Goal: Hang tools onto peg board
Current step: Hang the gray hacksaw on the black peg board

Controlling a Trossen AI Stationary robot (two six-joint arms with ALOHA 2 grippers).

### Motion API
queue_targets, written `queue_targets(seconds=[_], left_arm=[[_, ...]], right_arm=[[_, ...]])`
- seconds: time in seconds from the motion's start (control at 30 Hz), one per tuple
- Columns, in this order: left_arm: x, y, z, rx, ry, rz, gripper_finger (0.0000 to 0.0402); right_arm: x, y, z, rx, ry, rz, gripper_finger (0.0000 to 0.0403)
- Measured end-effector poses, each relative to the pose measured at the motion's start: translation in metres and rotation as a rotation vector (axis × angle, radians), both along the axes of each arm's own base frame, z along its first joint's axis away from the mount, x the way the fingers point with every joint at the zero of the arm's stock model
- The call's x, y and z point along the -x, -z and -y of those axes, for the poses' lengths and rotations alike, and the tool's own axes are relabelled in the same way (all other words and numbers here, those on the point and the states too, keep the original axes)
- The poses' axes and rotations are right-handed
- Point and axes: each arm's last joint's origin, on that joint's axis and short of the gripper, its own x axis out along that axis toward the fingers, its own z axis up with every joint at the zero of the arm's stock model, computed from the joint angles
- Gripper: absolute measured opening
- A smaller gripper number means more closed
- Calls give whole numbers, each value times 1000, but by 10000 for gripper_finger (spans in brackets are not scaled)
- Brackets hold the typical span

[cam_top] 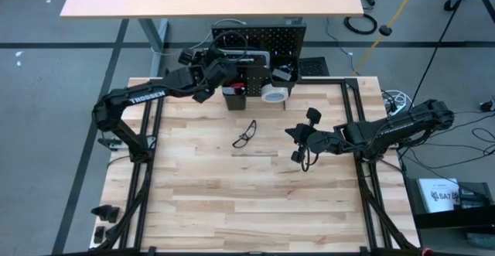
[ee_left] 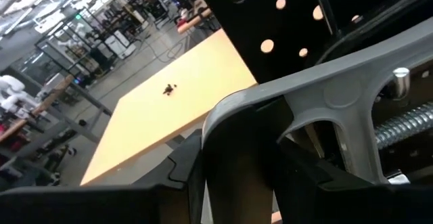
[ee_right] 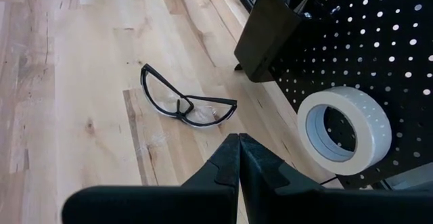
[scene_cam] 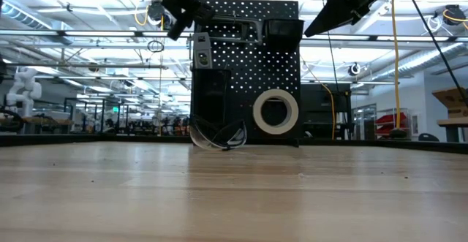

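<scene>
High view first: the left gripper [cam_top: 219, 61] is up at the peg board [cam_top: 282, 38], its fingers clamped on the grey bar clamp [ee_left: 352, 102], pressed against the board's upper part. White tape roll [cam_top: 272, 93] hangs on the board's lower front. Safety glasses [cam_top: 244, 134] lie on the table [cam_top: 193, 194] near the board. Right gripper [cam_top: 298, 142] waits beside the glasses, jaws together.

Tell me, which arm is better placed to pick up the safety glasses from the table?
The right arm, probably. The right gripper is shut and empty, hovering near the safety glasses. The left gripper is up at the peg board, shut on the grey clamp.
</scene>
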Motion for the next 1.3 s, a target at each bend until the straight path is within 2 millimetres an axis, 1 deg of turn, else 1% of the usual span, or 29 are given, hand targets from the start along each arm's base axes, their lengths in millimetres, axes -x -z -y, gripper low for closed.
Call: queue_targets(seconds=[0.2, 0.43, 0.77, 0.93, 1.3], left_arm=[[-4, -4, 0, -8, 37, -6, 130], [-4, -3, 0, 0, 47, -10, 130], [-4, -3, 1, 5, 58, -38, 169], [-4, -3, 1, 5, 68, -79, 172], [-3, -3, 1, -2, 62, -88, 173]], right_arm=[[0, 0, 0, -1, 1, 1, 0], [0, 0, 0, -2, 1, 1, 0], [0, 0, 0, -4, 2, 2, 0], [0, 0, 0, -3, 2, 2, 0], [0, 0, 0, -3, 2, 2, 0]])
